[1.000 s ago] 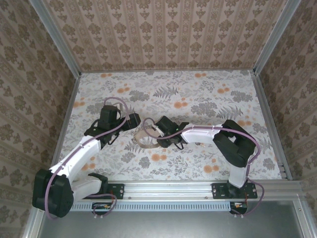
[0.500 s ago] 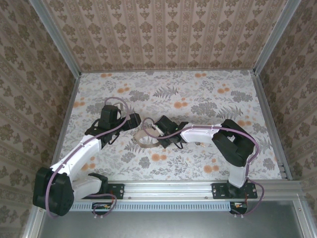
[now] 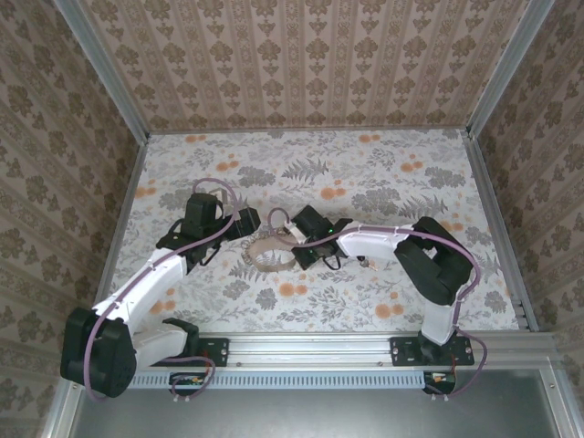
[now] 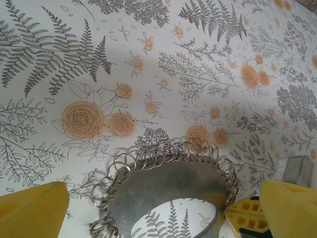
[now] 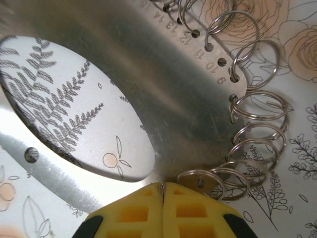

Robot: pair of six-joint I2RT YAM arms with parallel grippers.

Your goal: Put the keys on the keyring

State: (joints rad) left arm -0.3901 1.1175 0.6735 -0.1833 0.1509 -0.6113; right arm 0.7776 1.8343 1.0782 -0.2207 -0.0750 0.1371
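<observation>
The keyring is a flat tan metal loop with several small split rings along its rim, lying on the floral cloth at table centre. My right gripper is shut on its right rim; in the right wrist view the yellow pads meet on the plate's edge beside a split ring. My left gripper is open just left of and above the loop, its yellow fingers spread wide at either side. A tiny dark piece, seemingly the keys, lies by the right forearm.
The floral cloth covers the whole table, with patterned walls on three sides and an aluminium rail along the near edge. Both arms reach into the centre and nearly meet at the loop.
My right gripper has shut on the loop's rim and drawn slightly right with it. The left arm has stayed put with its jaws open.
</observation>
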